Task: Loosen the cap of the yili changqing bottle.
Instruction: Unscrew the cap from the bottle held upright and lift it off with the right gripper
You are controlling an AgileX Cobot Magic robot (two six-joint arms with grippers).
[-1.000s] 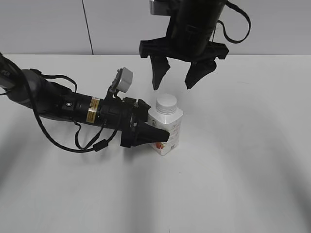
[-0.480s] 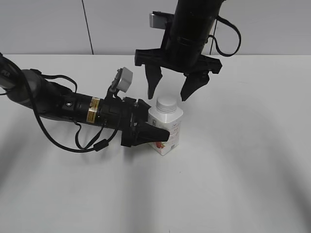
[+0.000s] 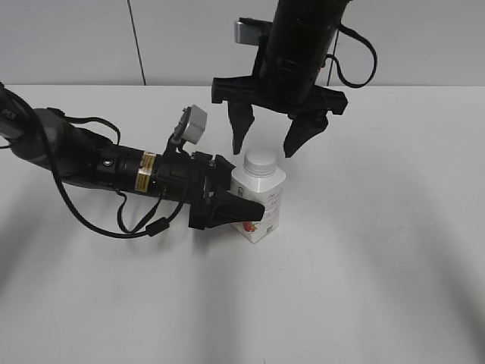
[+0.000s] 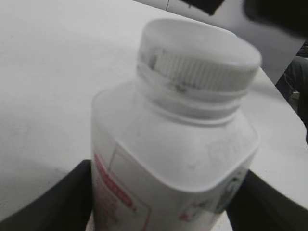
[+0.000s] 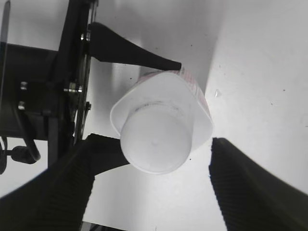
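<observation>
While the yili changqing bottle (image 3: 258, 200) stands upright near the middle of the white table (image 3: 379, 265), the left gripper (image 3: 241, 199) reaches in from the left, lying low and level, and clamps the bottle's body between its two black fingers (image 3: 241, 211). In the left wrist view those fingers (image 4: 57, 204) press against both sides of the bottle (image 4: 168, 168), one at each lower corner of the picture, with the pink-red label showing between them. The cap (image 3: 260, 160) sits on the neck, white and flat-topped; close up, its ribbed skirt (image 4: 202, 72) rests just above the neck ring.

From above, the right gripper (image 3: 273, 144) hangs over the bottle with its jaws spread wide, gripping nothing. Its two dark fingertips (image 3: 239, 136) stand either side of the cap and slightly higher, apart from it. The right wrist view looks straight down on the cap (image 5: 155, 139), which lies between the ridged pads (image 5: 62, 187), clear space on both sides, somewhat nearer the left pad. A finger of the left gripper (image 5: 130, 50) crosses behind the bottle's shoulder (image 5: 192, 103) there.
</observation>
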